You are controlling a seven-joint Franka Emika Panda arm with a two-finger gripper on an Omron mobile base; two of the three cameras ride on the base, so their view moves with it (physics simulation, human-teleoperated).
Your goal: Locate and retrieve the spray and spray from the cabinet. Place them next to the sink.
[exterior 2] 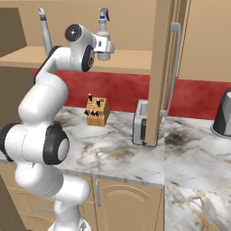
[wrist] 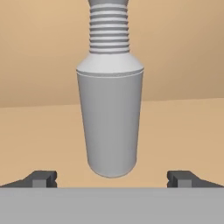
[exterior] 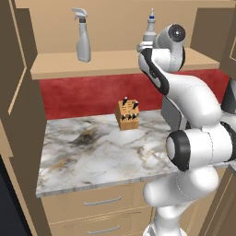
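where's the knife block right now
The knife block stands on the marble counter against the red backsplash, below the cabinet shelf; in the right base view it sits left of the toaster.

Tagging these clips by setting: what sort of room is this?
A rendered kitchen, most likely: a marble counter with a knife block and toaster, drawers below, and a wooden wall cabinet above.

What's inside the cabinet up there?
On the cabinet shelf stand two grey bottles: a trigger spray and a nozzle bottle. The arm covers part of the shelf.
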